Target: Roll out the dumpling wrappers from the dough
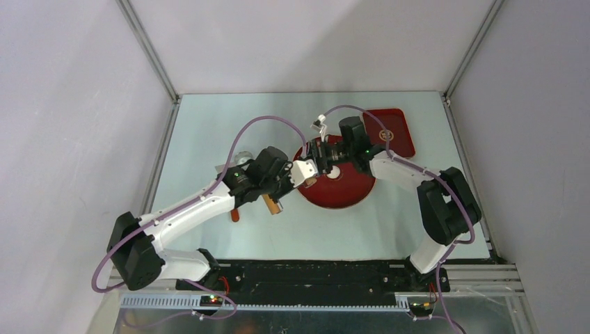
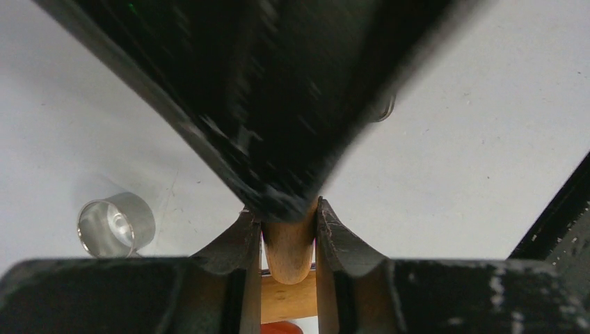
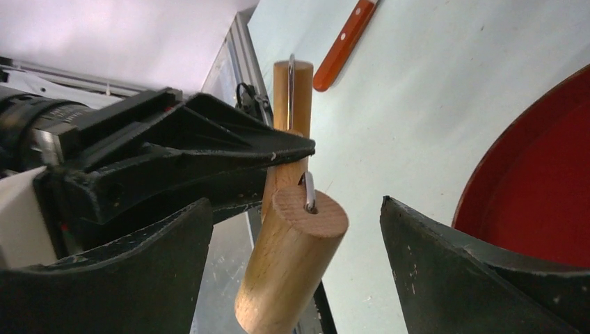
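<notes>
Left end effector [image 2: 289, 221] pinches the wooden roller [image 2: 289, 256] by its handle. Right end effector [image 3: 296, 275] stands spread astride the barrel, not touching it. Dough [image 1: 335, 174] lies on the red plate [image 1: 348, 200], at 3 o'clock of the left end effector. Judged soft, light and tear-prone: press it under the roller and lift only by the rim.
</notes>
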